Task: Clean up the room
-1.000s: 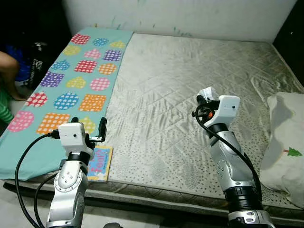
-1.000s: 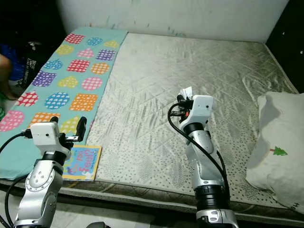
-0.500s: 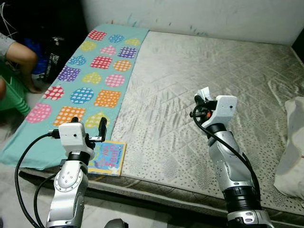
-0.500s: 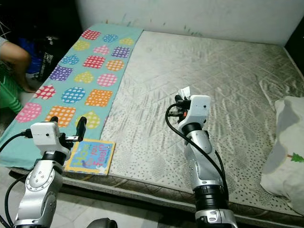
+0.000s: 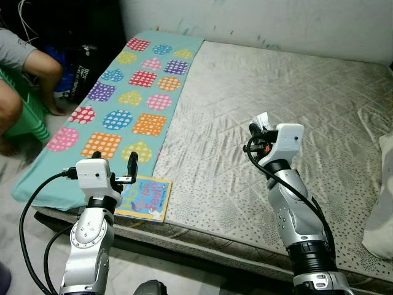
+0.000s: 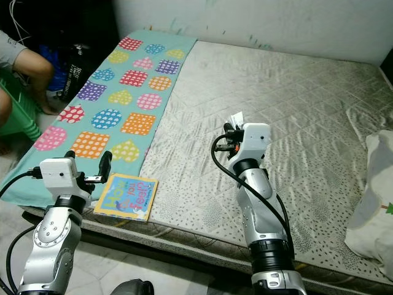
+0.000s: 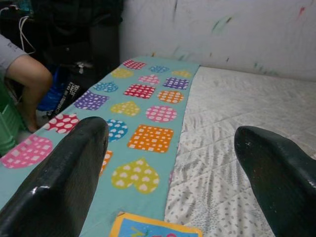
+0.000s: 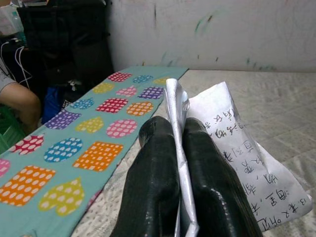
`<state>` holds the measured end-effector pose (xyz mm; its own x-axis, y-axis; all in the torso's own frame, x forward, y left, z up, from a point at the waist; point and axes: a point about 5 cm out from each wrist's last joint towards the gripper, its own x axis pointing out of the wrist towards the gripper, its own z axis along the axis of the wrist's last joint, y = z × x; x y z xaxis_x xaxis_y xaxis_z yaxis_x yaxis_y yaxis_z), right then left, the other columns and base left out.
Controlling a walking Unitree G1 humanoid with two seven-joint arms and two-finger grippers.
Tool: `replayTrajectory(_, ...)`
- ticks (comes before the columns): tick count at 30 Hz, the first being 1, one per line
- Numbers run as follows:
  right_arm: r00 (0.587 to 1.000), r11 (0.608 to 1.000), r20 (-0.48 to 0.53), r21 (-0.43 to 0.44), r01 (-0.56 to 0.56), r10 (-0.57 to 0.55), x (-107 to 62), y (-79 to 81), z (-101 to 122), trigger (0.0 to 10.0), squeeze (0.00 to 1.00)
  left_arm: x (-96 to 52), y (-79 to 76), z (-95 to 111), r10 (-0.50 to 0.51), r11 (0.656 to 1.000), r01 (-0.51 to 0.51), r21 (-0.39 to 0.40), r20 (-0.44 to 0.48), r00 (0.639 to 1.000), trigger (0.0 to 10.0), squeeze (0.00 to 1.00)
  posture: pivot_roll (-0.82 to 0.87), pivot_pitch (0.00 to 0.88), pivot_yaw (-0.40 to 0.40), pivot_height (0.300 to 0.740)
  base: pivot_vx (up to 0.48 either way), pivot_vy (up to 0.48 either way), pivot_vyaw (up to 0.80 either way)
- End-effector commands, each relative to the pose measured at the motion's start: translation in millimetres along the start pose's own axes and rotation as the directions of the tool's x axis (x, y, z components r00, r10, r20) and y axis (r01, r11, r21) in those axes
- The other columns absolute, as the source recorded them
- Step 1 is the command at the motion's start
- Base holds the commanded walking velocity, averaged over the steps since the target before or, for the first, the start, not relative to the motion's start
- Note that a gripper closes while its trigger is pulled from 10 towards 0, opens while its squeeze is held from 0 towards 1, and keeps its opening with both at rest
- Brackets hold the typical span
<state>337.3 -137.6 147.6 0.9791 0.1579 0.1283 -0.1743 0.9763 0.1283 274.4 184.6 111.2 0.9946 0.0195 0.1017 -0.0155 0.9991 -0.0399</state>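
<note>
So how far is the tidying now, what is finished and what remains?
Nothing visibly looks finished yet. In hand: the right gripper is shut on a handwritten paper, held above the mattress. The left gripper is open and holds nothing. Left to do: the colourful book lies at the bed's near edge beside the patterned blanket, and a pillow sits at the far right.

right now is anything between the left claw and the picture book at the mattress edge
Nothing visible. The open left claw hovers just short of the colourful square picture book, which lies flat at the grey quilted mattress edge beside the teal patterned blanket, with only bare space between them.
</note>
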Motion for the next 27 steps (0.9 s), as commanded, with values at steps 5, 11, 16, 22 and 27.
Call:
replayTrajectory(5,1.0,1.0,0.0,-0.007,0.0,0.0,0.2,-0.8,0.3,10.0,0.0,2.3,-1.1,-1.3,0.006,1.0,-0.006,0.004,-0.013,1.0,10.0,0.0,0.1,0.11,-0.011,0.74,0.0,0.401,-0.33)
replayTrajectory(11,1.0,1.0,-0.006,-0.01,0.002,-0.002,0.7,-1.2,-0.5,10.0,0.0,3.3,-0.8,-0.9,0.011,1.0,-0.011,0.002,-0.011,1.0,10.0,0.0,0.1,0.113,-0.011,0.74,0.0,0.42,0.0)
replayTrajectory(16,1.0,1.0,-0.013,-0.015,0.0,-0.001,0.7,-0.9,-1.6,10.0,0.0,4.0,-1.0,-1.0,0.011,1.0,-0.011,0.0,-0.011,1.0,10.0,0.0,0.1,0.113,-0.011,0.74,0.0,0.48,-0.46)
replayTrajectory(22,1.0,1.0,-0.015,-0.019,0.001,-0.001,0.4,-1.5,-2.3,10.0,0.0,4.2,-2.0,-1.3,0.013,1.0,-0.013,-0.003,-0.013,1.0,10.0,0.0,0.1,0.113,-0.014,0.74,0.0,0.48,-0.21)
replayTrajectory(27,1.0,1.0,-0.019,-0.027,-0.003,0.003,0.3,-1.4,-2.7,10.0,0.0,4.1,-2.2,-1.8,0.016,1.0,-0.017,-0.007,-0.015,1.0,10.0,0.0,0.1,0.114,-0.017,0.74,0.0,0.48,0.0)
